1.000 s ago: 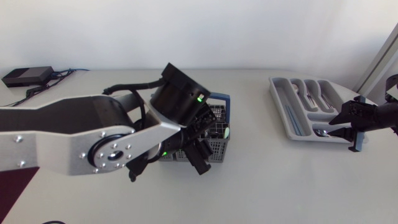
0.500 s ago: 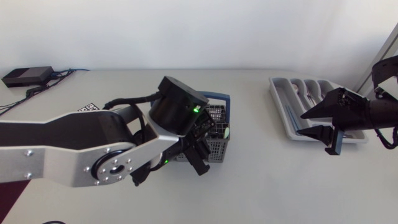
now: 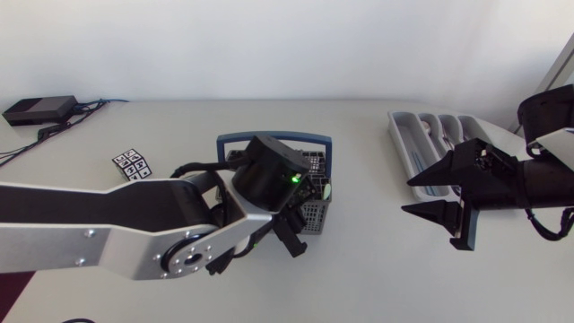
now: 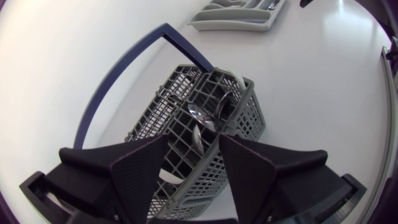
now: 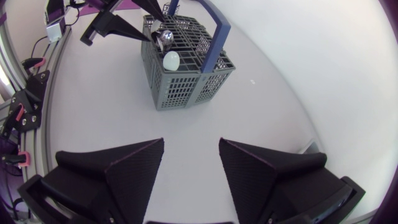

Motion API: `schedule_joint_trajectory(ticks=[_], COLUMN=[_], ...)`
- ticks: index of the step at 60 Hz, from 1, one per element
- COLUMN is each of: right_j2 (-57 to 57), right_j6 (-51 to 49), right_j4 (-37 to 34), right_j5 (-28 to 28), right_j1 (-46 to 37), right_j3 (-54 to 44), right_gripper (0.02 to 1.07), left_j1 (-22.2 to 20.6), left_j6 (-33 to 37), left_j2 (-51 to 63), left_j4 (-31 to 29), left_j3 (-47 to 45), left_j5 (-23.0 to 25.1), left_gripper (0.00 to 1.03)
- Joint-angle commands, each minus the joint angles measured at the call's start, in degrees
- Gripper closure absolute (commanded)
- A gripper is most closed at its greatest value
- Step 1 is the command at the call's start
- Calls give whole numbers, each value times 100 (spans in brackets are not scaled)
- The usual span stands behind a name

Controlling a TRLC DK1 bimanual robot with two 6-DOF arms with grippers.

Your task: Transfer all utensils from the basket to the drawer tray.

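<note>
While your left arm (image 3: 108,229) lies across the table (image 3: 377,278) from its left edge, you meet first a black box (image 3: 38,109) with cables in the far corner, then a small checkered marker card (image 3: 134,163) just beyond the arm. The left gripper (image 4: 194,138) hangs right over the grey basket (image 3: 314,213), its fingers spread and holding nothing. From above, the wrist hides most of the basket, leaving you only the blue handle (image 3: 273,137) and one corner. The left wrist view looks down into the cells and shows a spoon (image 4: 200,115) between the fingers. The right wrist view takes the basket from the side, where a white rounded end (image 5: 171,60) sticks up above the rim beside the spoon, the other arm's fingertips close to them. Further right, your right gripper (image 3: 405,196) sits over bare table between basket and drawer tray (image 3: 399,135), nearer the tray, fingers apart and empty. Cutlery (image 3: 446,135) lies in the tray's slots.
</note>
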Motion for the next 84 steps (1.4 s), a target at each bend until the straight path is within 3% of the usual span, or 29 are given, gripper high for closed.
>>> schedule_joint_trajectory(ticks=[1,4,23,43,72,84], right_j2=[-113,-165,-411,-491,-578,-693], right_j6=[212,273,581,686,844,985], right_j4=[64,64,214,258,319,328], right_j5=[-46,-63,-63,-19,16,25], right_j1=[77,121,498,639,876,1035], right_j3=[-147,-165,-437,-578,-683,-692], right_gripper=[41,41,41,41,41,41], left_j1=[-48,-57,-74,-92,-136,-320], left_j6=[113,157,359,377,588,1168], left_j2=[189,215,268,145,-787,-1244], left_j4=[137,190,814,831,893,1209], left_j3=[-188,-197,-399,-452,-584,-593], left_j5=[-117,-170,-267,-267,-363,-706], left_gripper=[49,49,77,98,98,98])
